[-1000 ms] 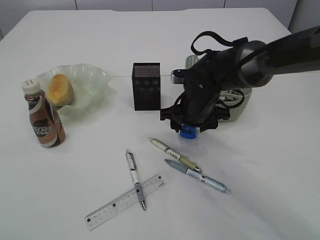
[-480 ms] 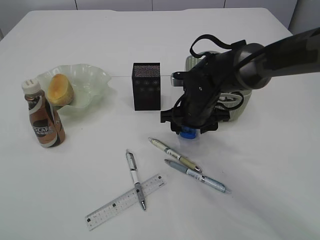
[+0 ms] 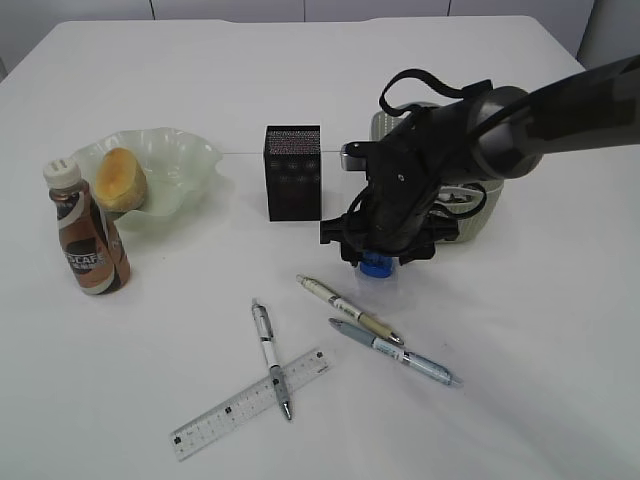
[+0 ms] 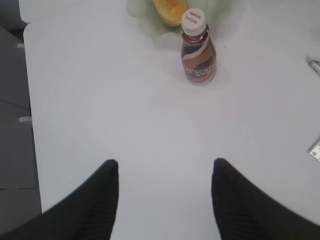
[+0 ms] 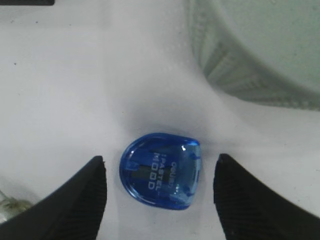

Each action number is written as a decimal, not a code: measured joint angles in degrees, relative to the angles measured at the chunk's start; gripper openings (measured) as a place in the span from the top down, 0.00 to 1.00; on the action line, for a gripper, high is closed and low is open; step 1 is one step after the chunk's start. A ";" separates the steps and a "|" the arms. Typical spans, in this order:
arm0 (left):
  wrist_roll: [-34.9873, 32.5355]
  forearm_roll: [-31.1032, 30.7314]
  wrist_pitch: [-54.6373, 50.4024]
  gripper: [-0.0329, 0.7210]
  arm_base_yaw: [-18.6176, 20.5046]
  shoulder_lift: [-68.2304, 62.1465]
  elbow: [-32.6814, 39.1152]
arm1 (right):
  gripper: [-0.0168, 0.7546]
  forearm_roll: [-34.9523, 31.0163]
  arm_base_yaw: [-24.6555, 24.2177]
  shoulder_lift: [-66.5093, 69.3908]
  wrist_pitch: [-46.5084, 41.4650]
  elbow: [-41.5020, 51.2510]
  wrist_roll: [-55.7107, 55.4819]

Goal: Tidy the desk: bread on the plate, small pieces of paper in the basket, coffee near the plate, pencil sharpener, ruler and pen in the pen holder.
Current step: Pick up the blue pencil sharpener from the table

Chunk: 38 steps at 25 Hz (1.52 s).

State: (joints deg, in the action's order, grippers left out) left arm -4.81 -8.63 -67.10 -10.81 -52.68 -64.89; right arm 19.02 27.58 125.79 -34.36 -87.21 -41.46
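A: Nearest the front edge of the desk (image 3: 560, 400) lie the ruler (image 3: 250, 402) and three pens, bare white around them.

B: Farther in, the right gripper (image 5: 159, 192) hangs with jaws spread, clear of the blue pencil sharpener (image 5: 161, 170) between them, just beside the basket (image 5: 260, 55).

A: The left gripper (image 4: 165, 192) is spread over bare top; the coffee (image 4: 198, 48) stands by the plate (image 3: 190, 165).

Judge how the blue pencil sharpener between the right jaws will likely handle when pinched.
The pencil sharpener looks like a small, glossy, hard plastic shell, so probably light and stiff. Its rounded, smooth sides may slip or twist between the open jaws of the right gripper. Lying flat on the desk, it seems unlikely to roll.
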 joint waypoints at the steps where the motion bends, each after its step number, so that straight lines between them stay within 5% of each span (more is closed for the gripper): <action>1: 0.00 0.00 0.00 0.38 0.00 0.00 0.00 | 0.34 0.02 0.00 0.00 0.08 0.00 0.00; 38: 0.00 0.00 0.07 0.38 0.00 0.00 0.00 | 0.34 0.36 0.00 1.02 2.18 0.00 -0.87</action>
State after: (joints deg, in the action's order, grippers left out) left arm -4.81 -8.63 -67.02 -10.81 -52.68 -64.89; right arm 19.37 27.58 126.82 -32.18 -87.21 -42.34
